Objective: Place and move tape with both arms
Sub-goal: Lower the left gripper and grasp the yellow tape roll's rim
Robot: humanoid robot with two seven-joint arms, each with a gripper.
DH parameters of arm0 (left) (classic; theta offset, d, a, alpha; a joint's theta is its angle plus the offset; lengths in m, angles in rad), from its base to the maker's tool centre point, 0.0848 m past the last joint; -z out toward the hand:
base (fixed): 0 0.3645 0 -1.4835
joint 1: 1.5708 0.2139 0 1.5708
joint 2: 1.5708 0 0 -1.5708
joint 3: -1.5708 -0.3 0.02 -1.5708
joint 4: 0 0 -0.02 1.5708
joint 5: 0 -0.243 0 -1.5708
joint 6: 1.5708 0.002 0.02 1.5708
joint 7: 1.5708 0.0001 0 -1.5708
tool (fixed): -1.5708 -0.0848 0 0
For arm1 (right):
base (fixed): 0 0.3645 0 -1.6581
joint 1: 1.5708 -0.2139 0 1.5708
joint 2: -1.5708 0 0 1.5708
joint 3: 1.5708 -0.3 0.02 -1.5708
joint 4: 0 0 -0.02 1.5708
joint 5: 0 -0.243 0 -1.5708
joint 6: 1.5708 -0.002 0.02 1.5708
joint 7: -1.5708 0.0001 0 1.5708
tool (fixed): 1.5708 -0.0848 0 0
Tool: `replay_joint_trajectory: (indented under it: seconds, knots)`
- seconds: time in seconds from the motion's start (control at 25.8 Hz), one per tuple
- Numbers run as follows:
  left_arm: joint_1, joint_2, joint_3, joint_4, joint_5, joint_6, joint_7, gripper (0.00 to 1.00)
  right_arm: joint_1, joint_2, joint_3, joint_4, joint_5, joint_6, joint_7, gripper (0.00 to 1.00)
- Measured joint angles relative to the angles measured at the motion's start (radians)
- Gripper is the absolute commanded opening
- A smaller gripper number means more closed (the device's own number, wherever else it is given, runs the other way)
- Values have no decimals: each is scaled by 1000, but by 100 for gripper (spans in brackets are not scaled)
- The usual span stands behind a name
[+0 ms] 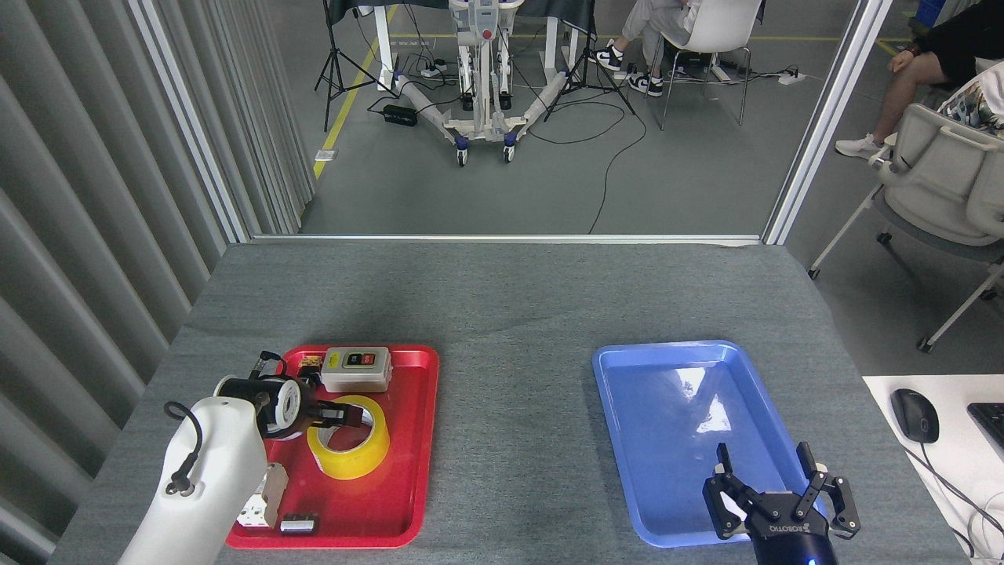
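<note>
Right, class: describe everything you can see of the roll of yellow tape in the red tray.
The tape is a wide roll of translucent yellow film wound on a white inner core. It lies flat in the red tray, its open hole facing up. It sits in front of the white switch box. The left tool reaches in at its upper left rim, one finger over the hole; it is not gripping the tape.
</note>
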Motion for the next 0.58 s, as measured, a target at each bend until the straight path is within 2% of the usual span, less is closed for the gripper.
replay_joint_trajectory:
  seconds: [0.43,0.58]
  knots:
    - [-51,23,-2,63,-4,0,-66,99,0,6,1,0,1,1,0,100]
    - [-75,19,-3,66,-5,-1,-181,99,1,8,2,1,1,3,-1,100]
